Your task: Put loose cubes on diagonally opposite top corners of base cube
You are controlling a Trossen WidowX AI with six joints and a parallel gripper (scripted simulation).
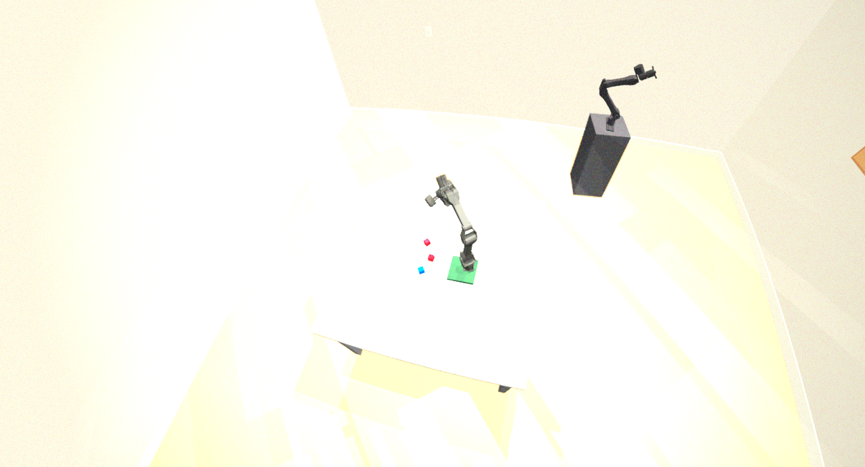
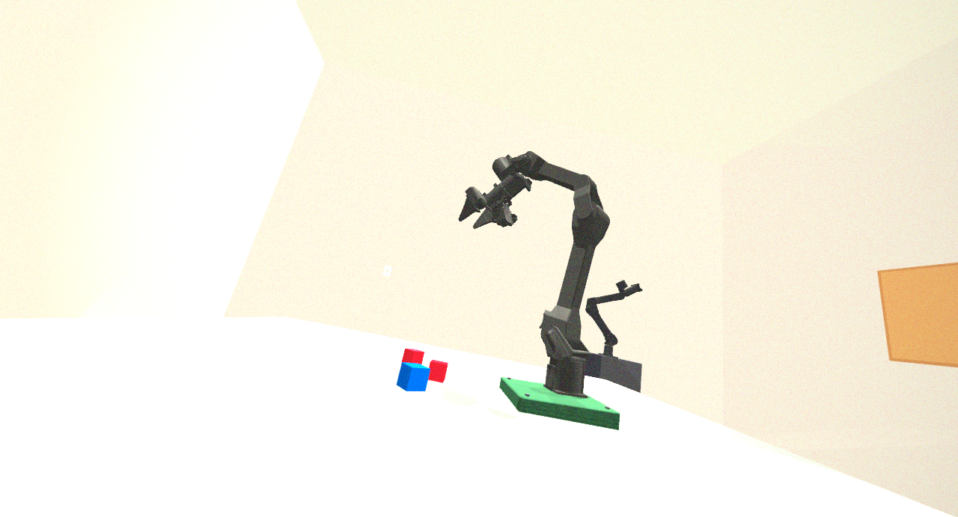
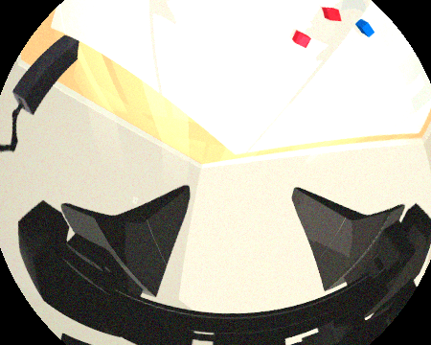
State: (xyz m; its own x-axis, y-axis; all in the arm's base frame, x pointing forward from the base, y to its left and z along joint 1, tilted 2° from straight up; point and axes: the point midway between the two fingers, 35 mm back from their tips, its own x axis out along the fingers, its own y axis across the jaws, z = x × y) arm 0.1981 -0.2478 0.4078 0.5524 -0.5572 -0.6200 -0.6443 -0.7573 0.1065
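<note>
A blue cube point(image 1: 420, 269) point(image 2: 413, 377) point(image 3: 365, 28) sits on the white table. One red cube point(image 1: 431, 257) point(image 2: 438, 370) point(image 3: 331, 13) sits apart from it, on the side nearer the arm's base. The other red cube point(image 1: 426, 242) point(image 2: 412, 356) point(image 3: 301, 38) lies farther from the blue one and is partly hidden behind it in the exterior view. No cube is stacked on another. My gripper point(image 2: 467, 223) point(image 3: 241, 188) is open and empty, high above the table and well away from the cubes; its fingers are too small to tell in the top view.
The arm stands on a green base plate point(image 1: 455, 276) point(image 2: 529, 401) beside the cubes. A second arm point(image 1: 611, 98) point(image 2: 600, 319) stands on a dark pedestal point(image 1: 595, 161) point(image 2: 623, 372) point(image 3: 45, 77) beyond the table. The table's edge point(image 1: 417, 363) shows in the top view.
</note>
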